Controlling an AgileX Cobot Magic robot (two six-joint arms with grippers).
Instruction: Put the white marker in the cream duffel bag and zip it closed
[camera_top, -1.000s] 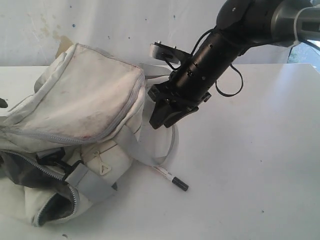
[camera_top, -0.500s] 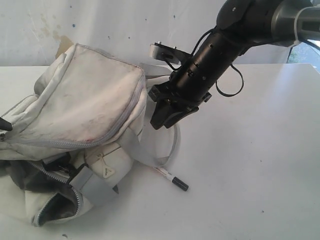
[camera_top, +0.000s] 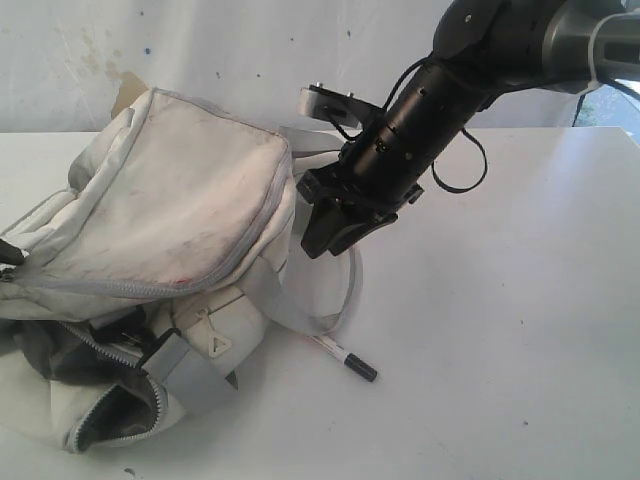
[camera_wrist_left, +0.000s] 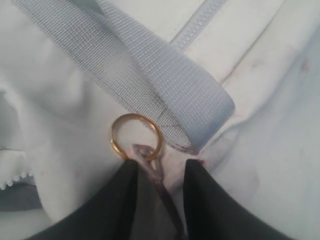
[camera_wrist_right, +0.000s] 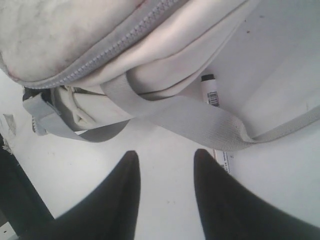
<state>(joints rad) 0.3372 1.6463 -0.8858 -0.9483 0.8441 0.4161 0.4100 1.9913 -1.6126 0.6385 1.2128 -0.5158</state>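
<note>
Where strap (camera_top: 352, 285) ends, white marker (camera_top: 345, 358) protrudes

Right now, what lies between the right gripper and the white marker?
A grey strap of the cream duffel bag crosses the white marker, between it and the right gripper; the right wrist view shows it.

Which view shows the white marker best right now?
The exterior view: the white marker lies on the table beside the cream duffel bag, black cap showing, one end under a grey strap. The right wrist view shows it nearer, but the strap crosses its middle. The left wrist view misses it.
</note>
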